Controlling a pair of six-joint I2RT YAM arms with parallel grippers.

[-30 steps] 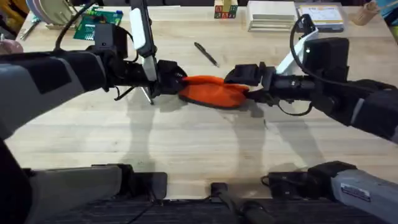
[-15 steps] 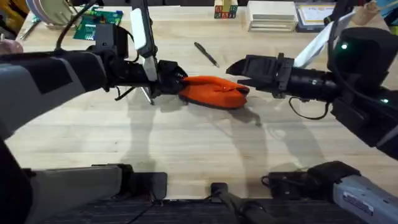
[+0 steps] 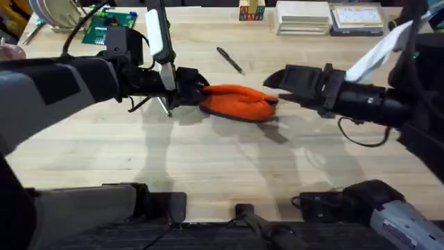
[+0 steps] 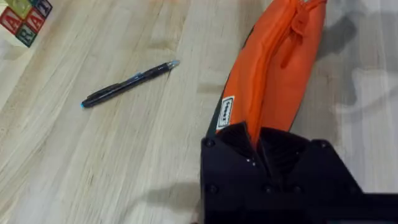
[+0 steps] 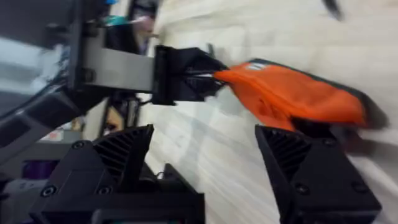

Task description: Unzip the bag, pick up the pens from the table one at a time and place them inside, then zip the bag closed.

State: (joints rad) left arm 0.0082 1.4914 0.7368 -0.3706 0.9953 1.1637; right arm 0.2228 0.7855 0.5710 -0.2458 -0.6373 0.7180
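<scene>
Left claw [image 3: 196, 89] clamps the bag's [image 3: 238, 101] 9 o'clock end, mid-counter [image 3: 208, 167]. One pen [image 3: 229, 60] lies at the bag's 12 o'clock, apart. Right claw [image 3: 272, 85], fingers spread wide, hangs just at the bag's 3 o'clock end.

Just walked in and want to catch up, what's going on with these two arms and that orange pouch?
The left end effector is clamped on one end of the orange pouch, holding it above the wooden table. The right end effector is open and sits just off the pouch's other end, not touching it. One pen lies on the table beyond the pouch, waiting to be picked up. From these views I can't tell whether the zipper is open.
</scene>
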